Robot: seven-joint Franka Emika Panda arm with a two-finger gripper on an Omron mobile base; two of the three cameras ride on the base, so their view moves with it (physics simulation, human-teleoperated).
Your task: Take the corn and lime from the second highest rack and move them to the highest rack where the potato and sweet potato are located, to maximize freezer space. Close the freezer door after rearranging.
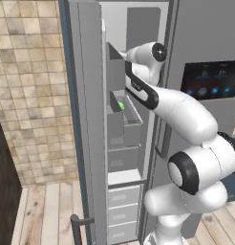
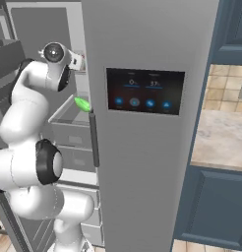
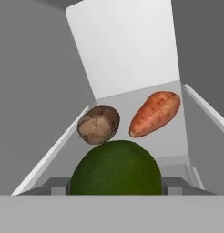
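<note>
Sitting in end effector [image 3: 115,193]: lime [image 3: 115,168]

The black dispenser panel [image 2: 145,92] on the freezer [image 2: 142,187] carries small pale digits and blue icons; none can be read.

- I see the lime [image 3: 116,167], dark green and round, at the front of the highest rack [image 3: 173,136], nearest the hand camera.
- The potato [image 3: 99,124], brown and lumpy, lies on that rack just behind the lime.
- The sweet potato [image 3: 155,113], orange and tapered, lies tilted just beside the potato.
- The freezer door [image 1: 83,119] stands open.
- A bright green item [image 1: 121,105] sits in the second highest rack [image 1: 133,117].
</note>
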